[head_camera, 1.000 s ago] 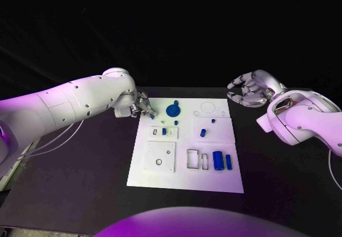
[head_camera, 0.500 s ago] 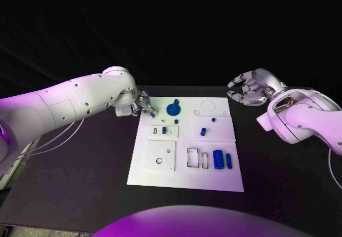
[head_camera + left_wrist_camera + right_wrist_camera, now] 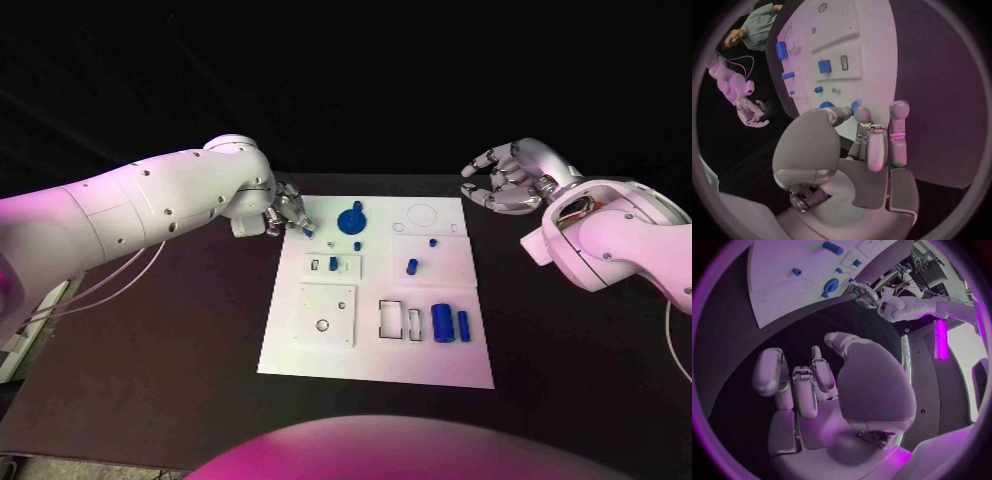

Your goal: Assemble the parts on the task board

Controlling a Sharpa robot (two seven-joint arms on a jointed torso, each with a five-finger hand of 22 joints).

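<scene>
One small blue part point(image 3: 307, 232) sits pinched in the left hand point(image 3: 284, 216) at the board's point(image 3: 433, 370) far-left corner, likely needing seating in a socket next, while the right hand point(image 3: 503, 180) hovers empty, fingers loosely curled.

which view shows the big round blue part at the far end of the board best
The head view: the large round blue part lies unobstructed on the white task board. The right wrist view shows it small and slanted; in the left wrist view the left hand mostly hides it.
</scene>
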